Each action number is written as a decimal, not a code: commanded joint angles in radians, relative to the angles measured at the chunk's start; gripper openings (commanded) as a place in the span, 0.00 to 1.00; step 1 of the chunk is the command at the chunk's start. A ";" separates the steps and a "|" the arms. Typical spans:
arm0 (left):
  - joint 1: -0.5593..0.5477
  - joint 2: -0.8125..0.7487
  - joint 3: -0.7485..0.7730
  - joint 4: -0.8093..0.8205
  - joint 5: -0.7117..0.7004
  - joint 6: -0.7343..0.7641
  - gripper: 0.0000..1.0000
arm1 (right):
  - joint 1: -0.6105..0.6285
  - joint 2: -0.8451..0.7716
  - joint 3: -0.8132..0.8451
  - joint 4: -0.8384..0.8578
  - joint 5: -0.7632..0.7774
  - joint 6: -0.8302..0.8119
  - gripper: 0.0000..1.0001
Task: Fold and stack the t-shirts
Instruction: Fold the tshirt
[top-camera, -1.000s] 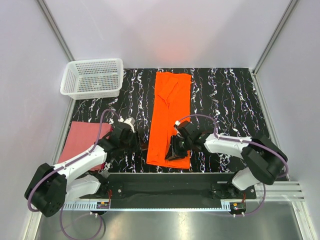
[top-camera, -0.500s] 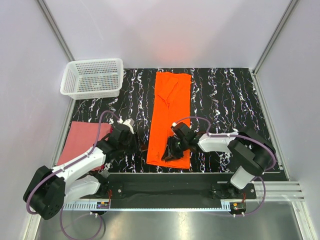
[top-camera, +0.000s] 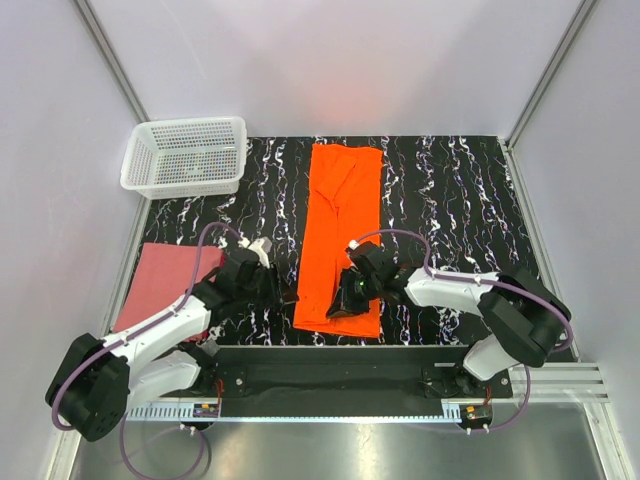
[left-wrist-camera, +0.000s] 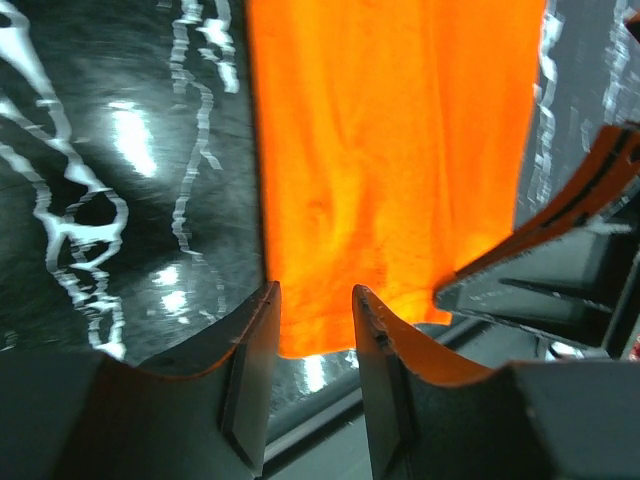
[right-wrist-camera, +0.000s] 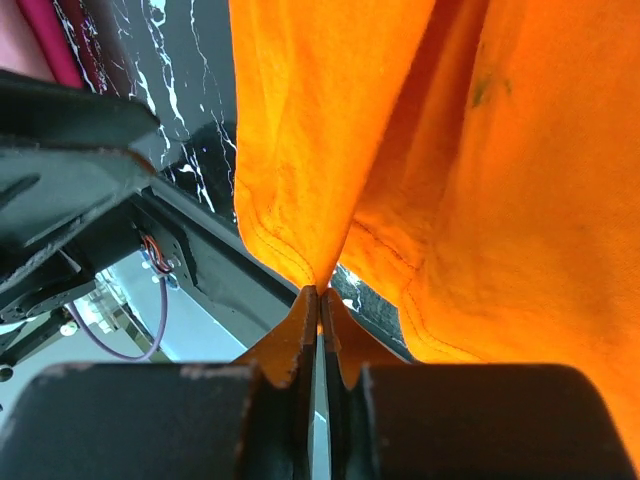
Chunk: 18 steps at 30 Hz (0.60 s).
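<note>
The black marbled counter (top-camera: 450, 200) is covered down its middle by the orange t-shirt (top-camera: 342, 215), folded into a long strip. The pink-red t-shirt (top-camera: 162, 280) is laid folded well left of the orange one, and the white basket (top-camera: 183, 186) is set beyond its far left corner. The right tool (right-wrist-camera: 318, 295) is pinched shut on its near hem. The left tool (left-wrist-camera: 315, 300) is held narrowly parted at its near left edge.

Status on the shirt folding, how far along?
Done: pink-red t-shirt lies folded on the left; orange t-shirt is folded into a long strip. In hand: right gripper pinches its near hem, left gripper open at the same hem. Left: fold the strip crosswise, stack both.
</note>
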 joint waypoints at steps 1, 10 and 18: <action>-0.005 -0.014 0.018 0.093 0.115 0.029 0.38 | 0.010 -0.012 -0.014 -0.029 0.012 0.018 0.07; -0.034 0.175 0.063 0.147 0.218 0.066 0.32 | 0.010 0.034 -0.040 0.008 0.004 0.021 0.06; -0.062 0.256 -0.025 0.242 0.238 0.042 0.28 | 0.010 0.034 -0.060 0.021 0.008 0.041 0.04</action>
